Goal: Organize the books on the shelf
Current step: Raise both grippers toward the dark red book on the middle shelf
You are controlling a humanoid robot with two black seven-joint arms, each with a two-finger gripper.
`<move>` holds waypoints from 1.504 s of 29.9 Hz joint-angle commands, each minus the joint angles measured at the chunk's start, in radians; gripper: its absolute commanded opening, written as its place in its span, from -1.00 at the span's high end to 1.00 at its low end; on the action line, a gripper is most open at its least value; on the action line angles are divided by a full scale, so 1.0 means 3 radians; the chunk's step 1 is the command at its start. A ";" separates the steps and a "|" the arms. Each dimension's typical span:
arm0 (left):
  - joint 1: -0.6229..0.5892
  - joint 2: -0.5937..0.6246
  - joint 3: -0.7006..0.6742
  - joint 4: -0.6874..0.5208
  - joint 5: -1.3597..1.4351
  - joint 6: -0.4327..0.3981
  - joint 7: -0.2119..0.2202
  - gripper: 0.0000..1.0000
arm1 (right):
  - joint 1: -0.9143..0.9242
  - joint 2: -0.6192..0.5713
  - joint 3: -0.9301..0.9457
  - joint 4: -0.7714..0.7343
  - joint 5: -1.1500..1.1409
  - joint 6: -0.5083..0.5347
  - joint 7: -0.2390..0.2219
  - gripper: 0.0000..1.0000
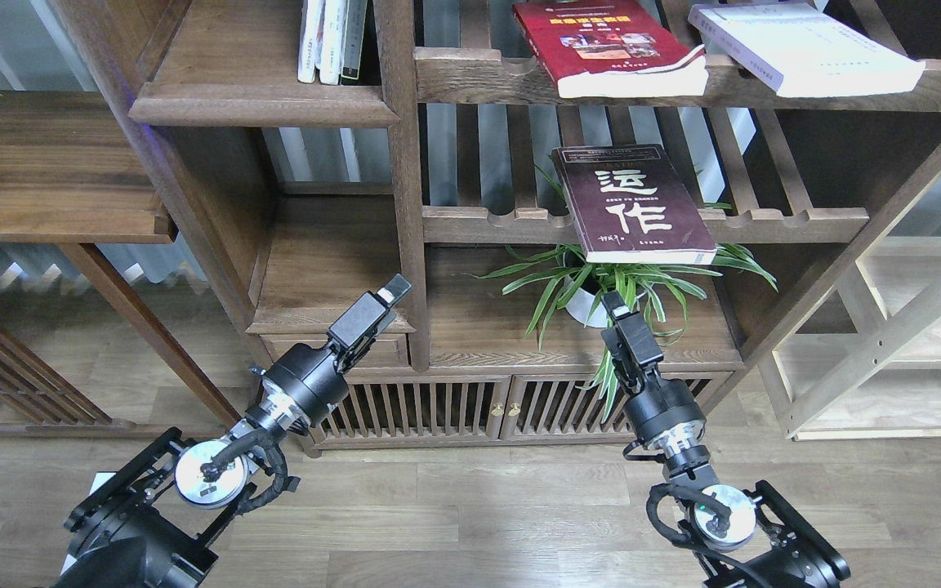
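Three books lie flat on the slatted shelves at the right. The dark maroon book (634,204) with big white characters rests on the middle slats, and its near end hangs over the front rail. One level higher lie the red book (601,45) and the white book (805,49), both jutting past the rail. The solid-plank shelf (262,104) with a rounded front edge is at the upper left. My left gripper (393,290) points up below it. My right gripper (611,304) sits just under the maroon book. Neither touches a book, and their fingers cannot be told apart.
Thin upright books (332,41) stand at the right end of the solid-plank shelf. A potted spider plant (601,290) sits under the maroon book, right by my right gripper. A lower plank compartment (327,261), a slatted cabinet (438,408) and a pale rack (912,343) surround it.
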 commanded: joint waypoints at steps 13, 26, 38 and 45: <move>0.0093 0.0000 0.0016 -0.0037 0.0001 0.0000 -0.0010 -0.98 | 0.0000 0.0000 -0.0026 -0.0017 0.0102 0.0000 0.0015 -1.00; 0.0103 0.0000 0.0072 -0.0037 0.0011 0.0000 -0.0010 -0.98 | 0.0031 0.0000 -0.0031 -0.0027 0.0133 0.0000 0.0056 -1.00; 0.0134 0.0000 0.0072 -0.0037 0.0011 0.0000 -0.0020 -0.98 | 0.0066 0.0000 -0.0056 -0.0058 0.0133 0.0000 0.0046 -1.00; 0.0134 0.0000 0.0072 -0.0036 0.0011 0.0000 -0.0026 -0.98 | 0.0112 0.0000 -0.0061 -0.0068 0.0128 0.0000 0.0051 -1.00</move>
